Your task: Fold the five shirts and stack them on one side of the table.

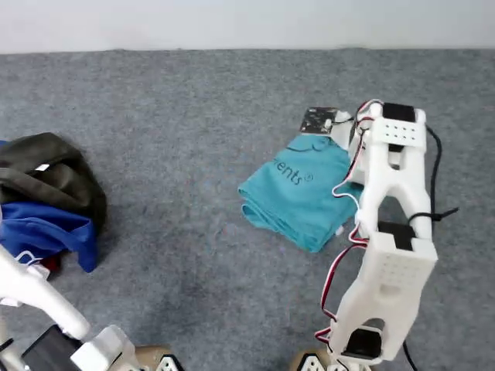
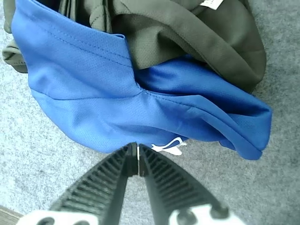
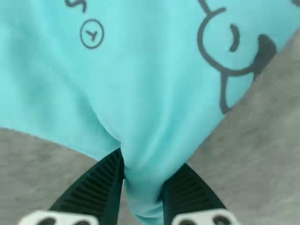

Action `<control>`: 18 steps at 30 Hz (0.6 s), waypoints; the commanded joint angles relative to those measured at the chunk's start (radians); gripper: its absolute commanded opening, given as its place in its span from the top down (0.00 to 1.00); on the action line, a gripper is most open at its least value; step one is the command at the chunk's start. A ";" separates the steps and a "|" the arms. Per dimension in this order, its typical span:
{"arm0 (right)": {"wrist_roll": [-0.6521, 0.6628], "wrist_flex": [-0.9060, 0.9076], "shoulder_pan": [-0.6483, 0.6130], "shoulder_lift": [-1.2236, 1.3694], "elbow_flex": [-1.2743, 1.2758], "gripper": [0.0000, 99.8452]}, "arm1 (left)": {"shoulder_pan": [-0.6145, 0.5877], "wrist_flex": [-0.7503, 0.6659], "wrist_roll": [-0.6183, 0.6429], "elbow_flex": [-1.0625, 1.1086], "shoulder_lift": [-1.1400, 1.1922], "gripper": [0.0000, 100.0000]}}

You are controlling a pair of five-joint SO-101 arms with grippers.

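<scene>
**Reference item:** the turquoise knit shirt with dark printed lettering. It lies partly folded on the grey carpet-covered bench.

**Left of the turquoise shirt, well apart from it**
- The heap here is unfolded. A dark olive mesh shirt lies crumpled on top of a royal blue mesh shirt.
- A small red fabric edge shows beneath the blue one.
- The left hand hovers well above the blue shirt's hem. Its fingers are pressed together, and no cloth is visible between them.

**At the turquoise shirt**
- The right hand is clamped on a thin bit of the shirt at its right edge.

**Probable faults**
1. The pinch looks to take in only a thin bit of cloth. Lifting or pulling could still drag the whole bundle across the bench and undo the existing fold.
2. The gripped bit is thin. Under tension it may slip out of the fingers.
3. If the left hand advances with its fingers together, it will push the heap instead of gripping it.
4. The blue shirt is weighted by the olive one. Pulling it is likely to bring both along and tangle them.
</scene>
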 commanded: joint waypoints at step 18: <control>-0.505 0.013 -0.093 -0.127 -0.092 0.81 | 0.003 -0.048 0.003 0.021 -0.003 0.99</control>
